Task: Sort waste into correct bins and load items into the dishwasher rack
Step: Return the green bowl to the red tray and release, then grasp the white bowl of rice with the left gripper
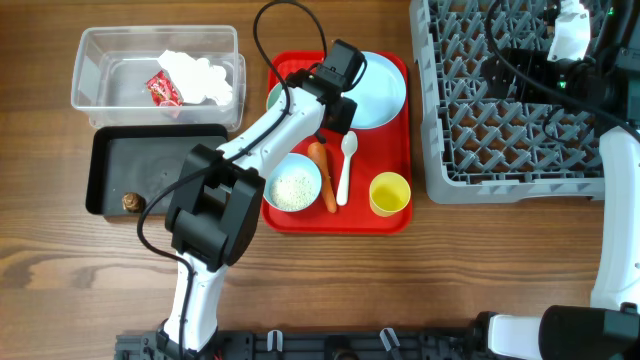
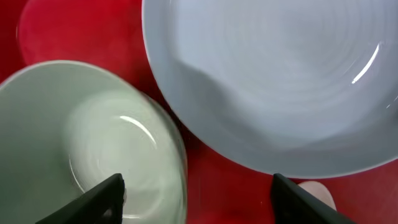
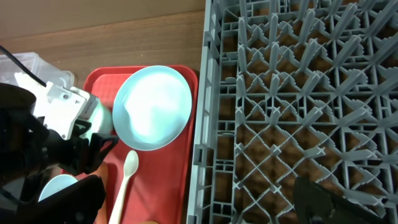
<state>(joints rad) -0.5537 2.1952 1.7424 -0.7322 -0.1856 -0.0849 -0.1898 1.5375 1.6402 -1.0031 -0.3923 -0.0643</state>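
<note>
Wooden table: sorting partly done, rack still bare.

Wrapper and tissue lie in the clear tub, the brown lump in the black tray. On the red tray remain the carrot, rice bowl, empty bowl, plate, spoon and cup. Left gripper hangs with jaws apart and empty, between the empty bowl's rim and the plate. Right gripper, spread wide, holds nothing above the rack.
</note>
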